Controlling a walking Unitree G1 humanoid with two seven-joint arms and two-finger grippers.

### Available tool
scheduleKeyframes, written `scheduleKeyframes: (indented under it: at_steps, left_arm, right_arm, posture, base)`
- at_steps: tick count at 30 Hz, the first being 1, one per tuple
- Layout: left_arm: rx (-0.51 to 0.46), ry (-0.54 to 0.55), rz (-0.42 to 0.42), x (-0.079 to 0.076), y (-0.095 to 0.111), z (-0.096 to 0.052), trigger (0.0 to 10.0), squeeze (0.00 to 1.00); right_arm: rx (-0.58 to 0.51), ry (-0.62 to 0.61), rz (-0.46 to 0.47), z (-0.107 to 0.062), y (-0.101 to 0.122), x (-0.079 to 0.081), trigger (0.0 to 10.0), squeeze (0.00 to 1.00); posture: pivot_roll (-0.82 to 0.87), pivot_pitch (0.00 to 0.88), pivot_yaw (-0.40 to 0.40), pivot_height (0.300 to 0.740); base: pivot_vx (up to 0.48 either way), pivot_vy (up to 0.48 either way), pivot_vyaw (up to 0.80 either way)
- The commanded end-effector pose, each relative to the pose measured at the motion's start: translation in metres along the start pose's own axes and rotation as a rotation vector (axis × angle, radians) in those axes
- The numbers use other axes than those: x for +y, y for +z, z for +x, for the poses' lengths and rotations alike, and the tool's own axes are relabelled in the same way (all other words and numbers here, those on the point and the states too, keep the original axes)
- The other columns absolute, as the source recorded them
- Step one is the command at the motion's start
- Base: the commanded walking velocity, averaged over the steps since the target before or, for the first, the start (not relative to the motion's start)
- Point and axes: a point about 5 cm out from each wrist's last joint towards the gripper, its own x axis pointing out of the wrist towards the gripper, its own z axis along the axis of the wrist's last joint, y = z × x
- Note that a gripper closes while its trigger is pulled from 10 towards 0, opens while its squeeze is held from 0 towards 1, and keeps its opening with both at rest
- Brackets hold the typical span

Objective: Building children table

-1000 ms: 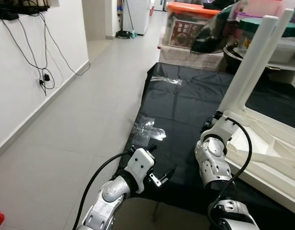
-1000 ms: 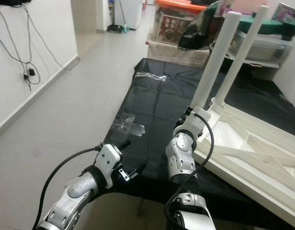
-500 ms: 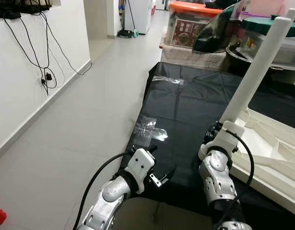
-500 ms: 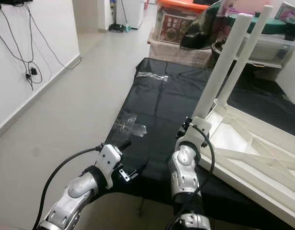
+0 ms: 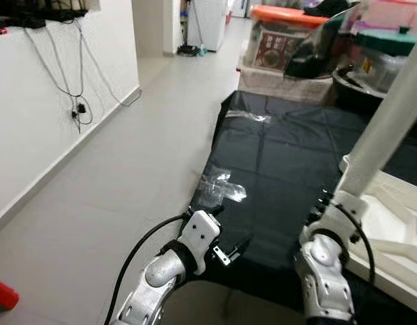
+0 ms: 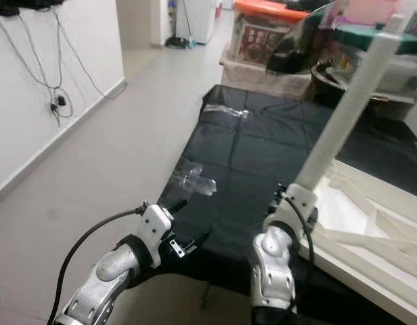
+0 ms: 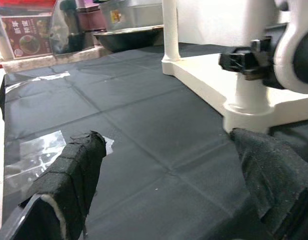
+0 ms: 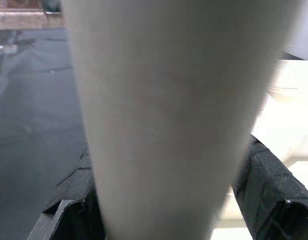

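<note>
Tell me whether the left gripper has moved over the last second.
No. The left gripper still hovers at the near edge of the black mat, just short of the clear tape patch.

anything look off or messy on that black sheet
Two crinkled patches of clear tape or plastic are stuck on the black sheet, near its left edge. The white table lies upside down, as assembly requires; the right hand grips its leg.

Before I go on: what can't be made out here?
- Right gripper: wrist view, the leg hides where the pads touch.
- Leg top: left eye view, cut off by the frame edge.
- Leg socket: left eye view, the right wrist covers it.
- Tabletop: runs off frame.
</note>
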Motion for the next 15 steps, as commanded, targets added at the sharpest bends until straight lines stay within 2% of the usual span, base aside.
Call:
scheduleKeyframes:
  at_steps: [1, 5, 8, 15]
  left_arm:
    - [0.013, -0.014, 0.000, -0.002, -0.002, 0.000, 10.0, 0.00]
    - [0.013, -0.013, -0.001, -0.002, -0.001, 0.001, 10.0, 0.00]
    - [0.016, -0.012, -0.003, -0.001, -0.001, 0.001, 10.0, 0.00]
    - [0.023, -0.007, -0.006, 0.001, -0.002, 0.001, 10.0, 0.00]
  right_arm:
    - [0.007, -0.141, -0.031, 0.007, -0.003, -0.030, 10.0, 0.00]
    - [-0.021, -0.131, -0.013, 0.006, 0.001, -0.031, 10.0, 0.00]
    - [-0.113, 0.006, 0.012, -0.002, 0.010, -0.015, 10.0, 0.00]
    - [-0.106, 0.114, 0.019, -0.014, 0.009, -0.006, 10.0, 0.00]
  posture:
    - [0.10, 0.000, -0.087, 0.740]
    - [0.09, 0.000, -0.085, 0.740]
    - [0.09, 0.000, -0.086, 0.740]
    - [0.10, 0.000, -0.086, 0.740]
  base:
    - [0.000, 0.000, 0.00]
    - [0.000, 0.000, 0.00]
    - [0.000, 0.000, 0.00]
    - [0.000, 0.000, 0.00]
